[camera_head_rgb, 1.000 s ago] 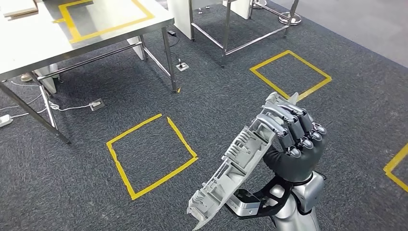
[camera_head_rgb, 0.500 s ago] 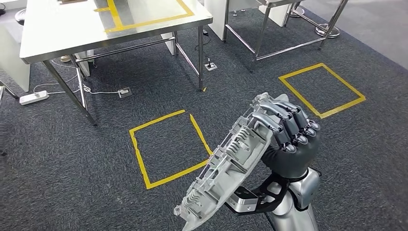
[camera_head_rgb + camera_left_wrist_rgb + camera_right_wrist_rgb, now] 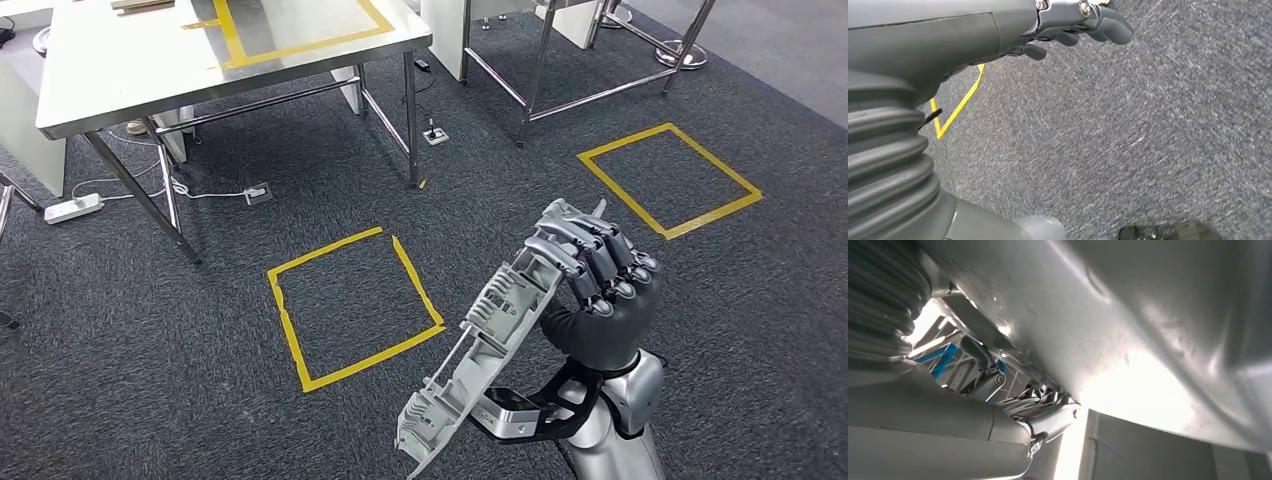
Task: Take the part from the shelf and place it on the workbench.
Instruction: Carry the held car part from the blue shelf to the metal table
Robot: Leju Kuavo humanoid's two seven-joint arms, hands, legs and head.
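Fingers gripping part, grey carpet

Silver forearm, dark grey right hand, grey ribbed wrist cover, steel screws.

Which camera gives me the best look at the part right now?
Head view: the whole grey ribbed part shows, tilted, gripped at its upper end by the right hand. The right wrist view has only a close, glaring stretch of the part's surface. The left wrist view looks at carpet.
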